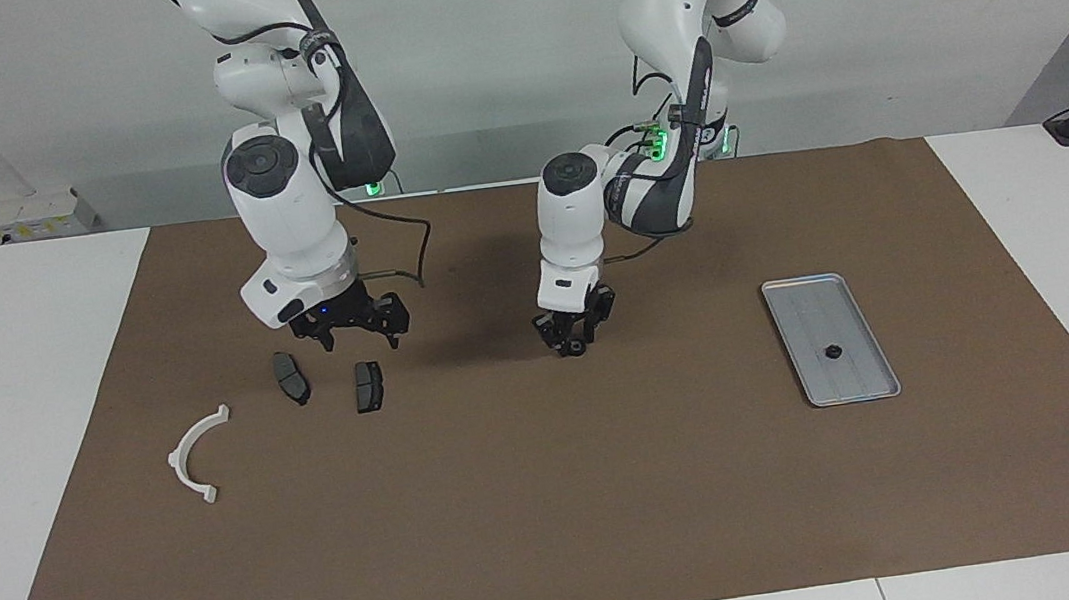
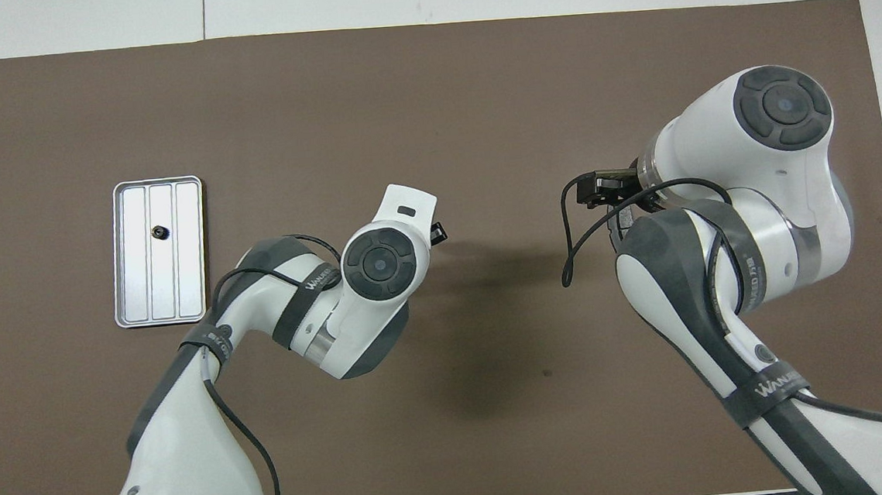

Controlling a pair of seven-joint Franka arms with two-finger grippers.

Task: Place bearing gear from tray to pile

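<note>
The bearing gear (image 1: 832,352) (image 2: 157,233) is a small black part lying in the silver ribbed tray (image 1: 855,376) (image 2: 189,284) toward the left arm's end of the table. The pile is a white half-ring bracket (image 1: 177,462) and two dark brake pads (image 1: 291,378) (image 1: 367,386) toward the right arm's end. My right gripper (image 1: 353,333) (image 2: 596,188) hangs open and empty well above the mat beside the pads. My left gripper (image 1: 577,335) hangs low over the middle of the mat, well away from the tray. In the overhead view its wrist covers it.
A brown mat (image 1: 559,519) covers most of the white table. The right arm's elbow hides the pads and the bracket in the overhead view.
</note>
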